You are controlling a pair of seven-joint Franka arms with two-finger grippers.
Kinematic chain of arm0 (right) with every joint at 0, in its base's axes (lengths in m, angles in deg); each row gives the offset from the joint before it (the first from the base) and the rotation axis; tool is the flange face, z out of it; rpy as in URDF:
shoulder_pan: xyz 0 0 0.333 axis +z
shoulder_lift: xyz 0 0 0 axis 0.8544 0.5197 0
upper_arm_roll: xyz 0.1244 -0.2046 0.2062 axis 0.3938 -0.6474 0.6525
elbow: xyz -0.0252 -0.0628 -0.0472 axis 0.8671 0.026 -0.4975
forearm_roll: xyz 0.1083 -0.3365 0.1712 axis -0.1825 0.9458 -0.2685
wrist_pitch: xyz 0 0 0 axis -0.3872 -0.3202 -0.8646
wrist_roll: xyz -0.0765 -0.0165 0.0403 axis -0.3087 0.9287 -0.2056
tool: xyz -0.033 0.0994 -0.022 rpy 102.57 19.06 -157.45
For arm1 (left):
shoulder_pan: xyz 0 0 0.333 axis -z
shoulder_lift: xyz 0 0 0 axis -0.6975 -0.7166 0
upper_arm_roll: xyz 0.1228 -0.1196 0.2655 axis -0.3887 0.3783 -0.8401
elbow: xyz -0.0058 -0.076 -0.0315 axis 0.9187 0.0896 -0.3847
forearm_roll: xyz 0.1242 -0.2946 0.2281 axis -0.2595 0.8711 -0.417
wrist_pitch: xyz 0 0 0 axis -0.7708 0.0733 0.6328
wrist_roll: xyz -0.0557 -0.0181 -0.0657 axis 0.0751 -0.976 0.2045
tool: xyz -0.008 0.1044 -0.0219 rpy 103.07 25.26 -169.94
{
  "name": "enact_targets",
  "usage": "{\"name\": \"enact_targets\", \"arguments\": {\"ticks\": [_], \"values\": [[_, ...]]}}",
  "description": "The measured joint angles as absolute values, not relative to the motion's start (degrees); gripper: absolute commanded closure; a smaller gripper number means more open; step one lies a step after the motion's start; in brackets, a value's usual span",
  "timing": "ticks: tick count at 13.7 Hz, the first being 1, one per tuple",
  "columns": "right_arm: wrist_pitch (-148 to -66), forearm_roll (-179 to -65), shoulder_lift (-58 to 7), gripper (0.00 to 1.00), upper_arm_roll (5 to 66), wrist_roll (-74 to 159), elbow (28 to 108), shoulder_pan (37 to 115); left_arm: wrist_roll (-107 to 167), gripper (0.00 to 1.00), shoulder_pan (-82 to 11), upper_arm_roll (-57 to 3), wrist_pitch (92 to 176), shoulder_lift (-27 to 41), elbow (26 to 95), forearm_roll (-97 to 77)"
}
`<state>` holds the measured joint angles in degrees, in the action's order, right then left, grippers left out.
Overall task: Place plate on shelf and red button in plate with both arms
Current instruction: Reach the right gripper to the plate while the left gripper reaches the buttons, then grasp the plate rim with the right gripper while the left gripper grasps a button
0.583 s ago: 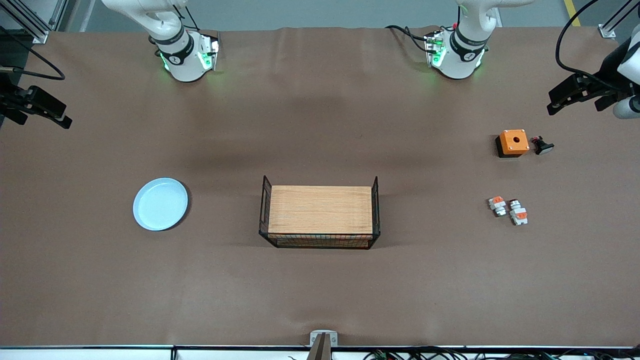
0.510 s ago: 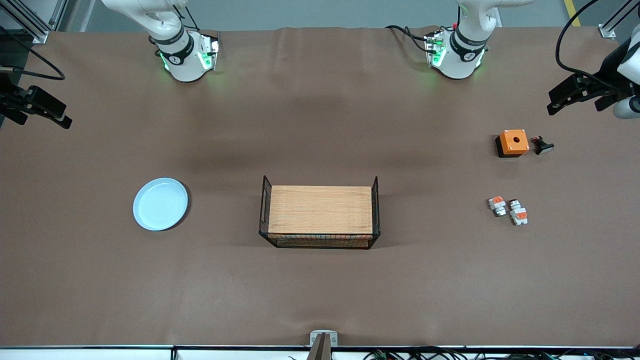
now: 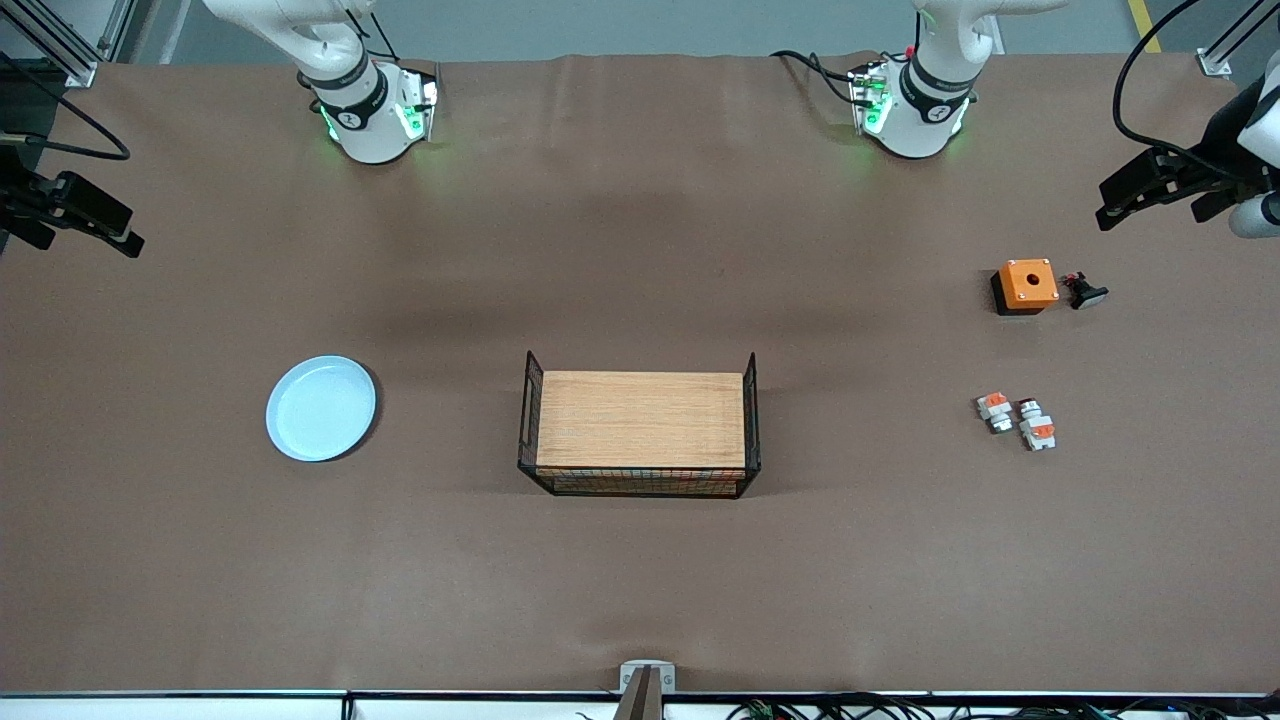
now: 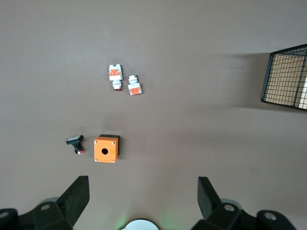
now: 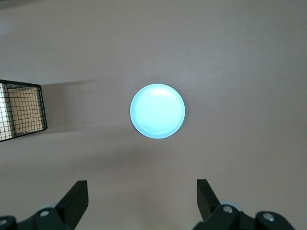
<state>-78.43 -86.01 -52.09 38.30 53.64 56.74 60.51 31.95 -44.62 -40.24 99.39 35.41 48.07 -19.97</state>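
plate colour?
Pale blue, plain with no pattern: the plate shows best in the right wrist view, lying on the brown table.

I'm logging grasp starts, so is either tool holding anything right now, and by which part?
Nothing is held. The left tool and right tool both hang open and empty; the plate and red button lie untouched on the table.
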Motion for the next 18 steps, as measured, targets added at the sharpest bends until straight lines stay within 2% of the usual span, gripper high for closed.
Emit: {"name": "enact_targets", "arguments": {"ticks": [3, 5, 9, 13, 16, 18], "values": [[-77.39, -86.01, -51.89, 0.0, 38.57, 53.64, 57.03, 60.53, 31.95, 0.01, -45.98, -40.86, 99.97, 34.03, 48.24, -20.37], [-77.1, -86.0, -51.39, 0.0, 38.65, 53.64, 57.2, 60.53, 31.8, 0.01, -47.87, -41.18, 103.3, 32.25, 49.77, -20.77], [-75.57, -85.98, -49.34, 0.0, 38.44, 53.63, 57.68, 60.52, 31.76, 0.01, -50.38, -41.32, 115.31, 27.13, 56.0, -21.8], [-73.42, -85.16, -41.54, 0.0, 38.07, 53.62, 58.99, 59.74, 31.76, 0.01, -52.51, -41.35, 128.15, 19.36, 60.13, -21.92], [-79.36, -83.8, -33.71, 0.0, 37.96, 53.22, 59.9, 58.83, 31.76, 0.01, -53.24, -41.36, 135.85, 13.14, 61.12, -21.93], [-88.52, -83.73, -31.54, 0.0, 37.9, 51.25, 64.19, 57.58, 31.76, 0.01, -53.37, -41.37, 139.12, 9.5, 61.26, -21.94]]}}
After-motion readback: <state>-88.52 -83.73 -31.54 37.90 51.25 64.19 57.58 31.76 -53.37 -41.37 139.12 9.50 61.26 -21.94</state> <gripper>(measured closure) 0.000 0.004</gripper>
